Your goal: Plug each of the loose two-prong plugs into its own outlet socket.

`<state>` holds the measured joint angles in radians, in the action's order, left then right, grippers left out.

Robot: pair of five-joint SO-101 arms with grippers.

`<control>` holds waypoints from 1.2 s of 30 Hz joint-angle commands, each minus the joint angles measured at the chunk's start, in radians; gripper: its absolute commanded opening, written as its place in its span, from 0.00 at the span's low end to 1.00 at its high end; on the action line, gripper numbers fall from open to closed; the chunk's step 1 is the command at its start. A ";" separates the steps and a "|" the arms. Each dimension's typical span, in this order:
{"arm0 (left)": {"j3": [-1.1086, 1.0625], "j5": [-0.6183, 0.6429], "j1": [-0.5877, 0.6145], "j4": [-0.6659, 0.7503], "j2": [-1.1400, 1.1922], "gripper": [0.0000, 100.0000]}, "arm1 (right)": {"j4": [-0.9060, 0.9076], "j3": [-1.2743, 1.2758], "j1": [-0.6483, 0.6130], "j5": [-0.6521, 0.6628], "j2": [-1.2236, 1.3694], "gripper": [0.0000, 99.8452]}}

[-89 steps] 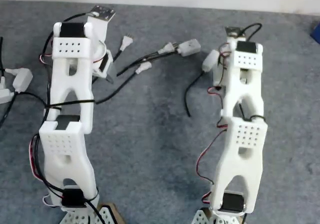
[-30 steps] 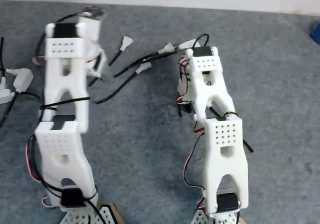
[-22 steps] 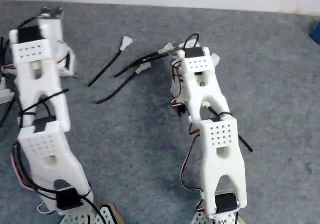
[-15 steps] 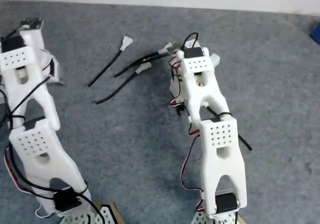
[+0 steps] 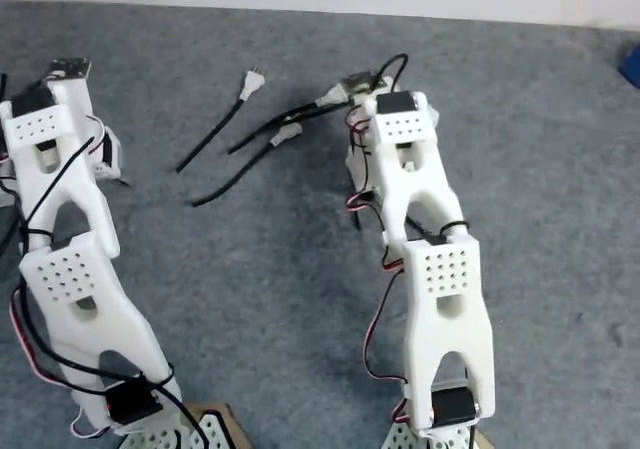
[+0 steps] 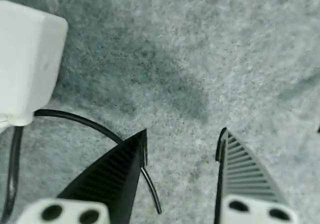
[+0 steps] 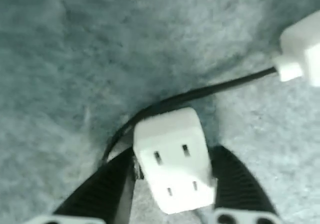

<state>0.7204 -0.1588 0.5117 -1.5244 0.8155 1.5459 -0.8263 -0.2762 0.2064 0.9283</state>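
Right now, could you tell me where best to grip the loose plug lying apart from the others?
I'd grip the white plug body from above, closing across its sides, crosswise to its black cord: it lies flat, prongs pointing away from the arms.

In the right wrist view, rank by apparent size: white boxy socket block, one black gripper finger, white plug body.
Largest: white boxy socket block.
Then black gripper finger, cropped.
Smallest: white plug body, cropped, so unsure.

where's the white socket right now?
Right wrist view: the socket is between the right gripper's closing fingers, with a black cable running close behind it and a white plug further off at the cable's end.
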 commanded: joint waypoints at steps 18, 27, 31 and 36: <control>0.033 0.002 -0.062 0.006 -0.007 0.22 | 0.220 0.122 -0.116 -0.933 -0.366 0.01; 0.035 0.002 -0.058 0.005 -0.010 0.22 | 0.220 0.420 -0.251 -1.226 -0.608 0.01; 0.035 0.002 -0.058 0.005 -0.012 0.22 | 0.208 0.599 -0.275 -1.401 -0.659 0.01; 0.035 0.002 -0.061 0.005 -0.012 0.22 | 0.058 0.771 -0.257 -1.456 -0.659 0.01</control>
<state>0.7219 -0.1588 0.4549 -1.5244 0.8216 1.6671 -0.1097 -0.5416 -1.1914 0.3330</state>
